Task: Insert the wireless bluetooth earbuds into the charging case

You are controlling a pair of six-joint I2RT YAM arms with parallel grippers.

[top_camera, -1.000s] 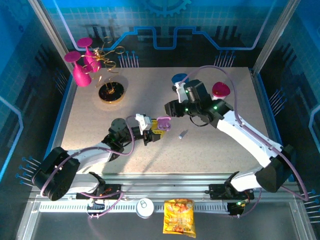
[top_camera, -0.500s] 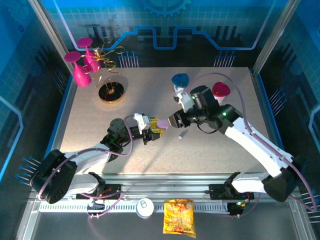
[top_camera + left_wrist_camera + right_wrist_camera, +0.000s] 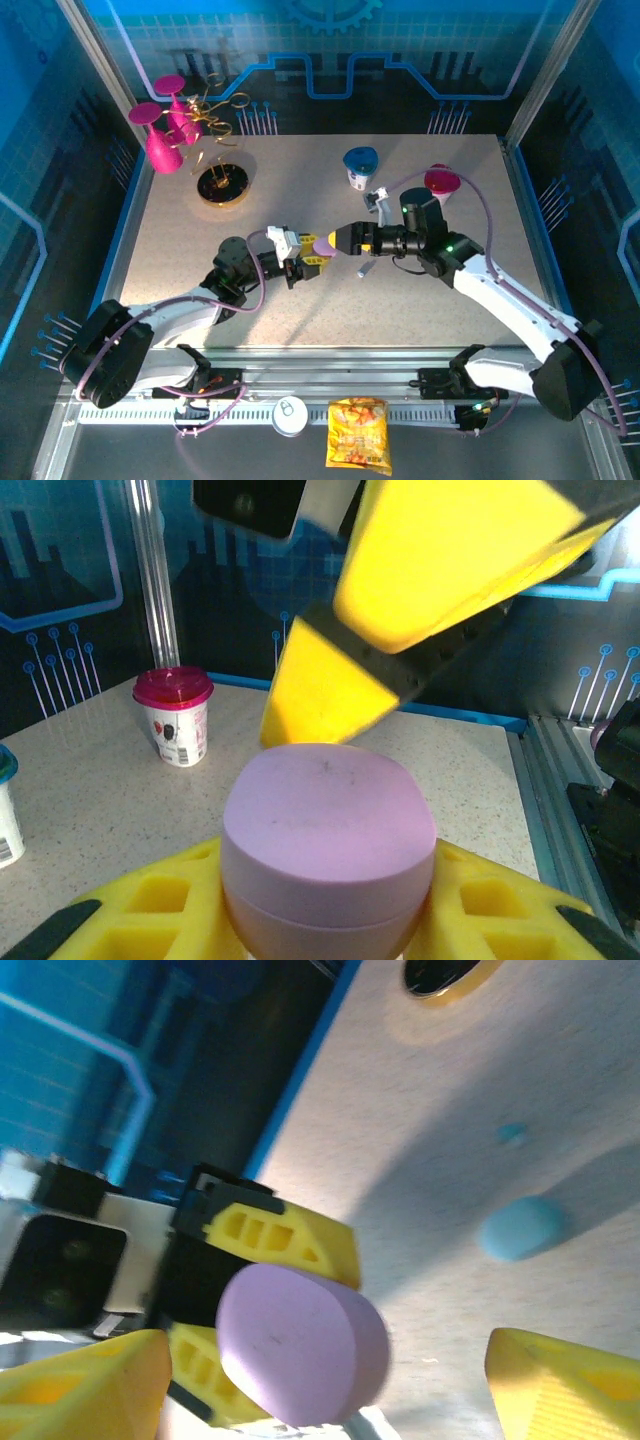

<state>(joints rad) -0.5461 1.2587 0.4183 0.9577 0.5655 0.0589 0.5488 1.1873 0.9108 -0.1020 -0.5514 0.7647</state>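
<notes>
1. Hold: left gripper (image 3: 325, 880) is clamped on the lilac case (image 3: 328, 830) mid-table. The lid seam looks shut, so I can't tell if anything is inside.
2. The right gripper (image 3: 320, 1385) comes in from 3 o'clock with jaws spread wide. One finger sits each side of the case, apparently not touching it.
3. Likely the blue earbud (image 3: 512, 1134): a tiny fleck on the table (image 3: 290, 170), near the blue case (image 3: 520, 1228).
4. Risks:
   - An off-centre close pinches the left fingers (image 3: 290, 1235) instead of the lid.
   - A hard pull twists the case out of the hold and drops it.

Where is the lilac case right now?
Mid-table in the top view, the lilac case is clamped by the left gripper, with the open right gripper just right of it.
</notes>
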